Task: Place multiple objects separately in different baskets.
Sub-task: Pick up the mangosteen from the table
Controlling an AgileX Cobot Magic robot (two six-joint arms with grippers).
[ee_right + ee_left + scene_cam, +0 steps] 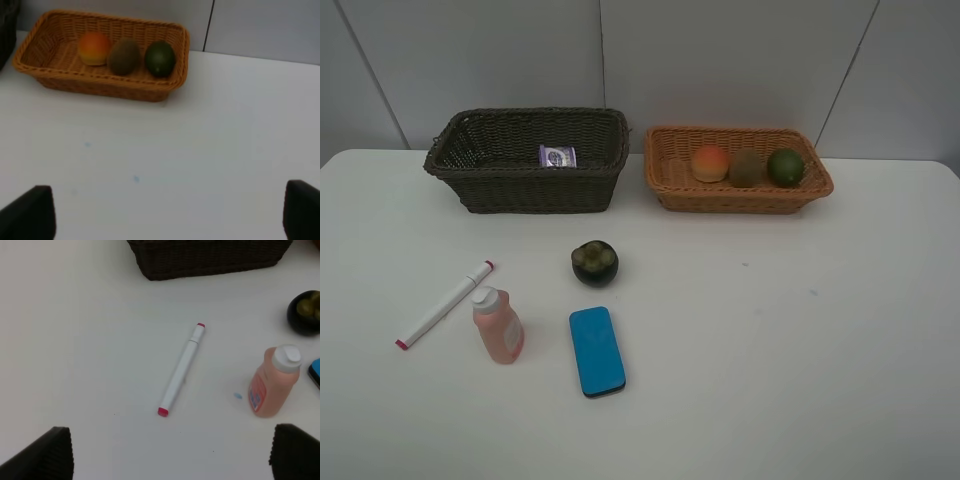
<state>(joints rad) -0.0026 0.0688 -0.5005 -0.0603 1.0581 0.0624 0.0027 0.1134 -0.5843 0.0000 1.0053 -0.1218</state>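
about halfway, judging from the lay of things. already inside the dark brown basket [535, 190]: only the purple-lidded tub [558, 156], near the front wall. lined up in the light orange basket [740, 198]: orange-red fruit [710, 163], brown kiwi [747, 168], green fruit [785, 167], side by side.

left to sort, all out on the white counter [800, 350] in front of the dark basket: white red-tipped marker [445, 305], lying flat at a slant; pink bottle [498, 326], upright just beside the marker; flat blue block [597, 351], near the bottle; dark mangosteen [594, 262], between the block and the baskets. by that pattern, probably fruit to the light basket, the rest to the dark one.

left claw [175, 440] spread wide and empty, raised well short of the marker, bottle off to one side. right claw [170, 200] likewise wide apart, gripping nothing, over bare counter in front of the light basket.

nothing else around but grey wall panels [720, 60] behind the baskets. no real obstruction; worth minding only the bottle close to the marker, easy to knock over on a reach.
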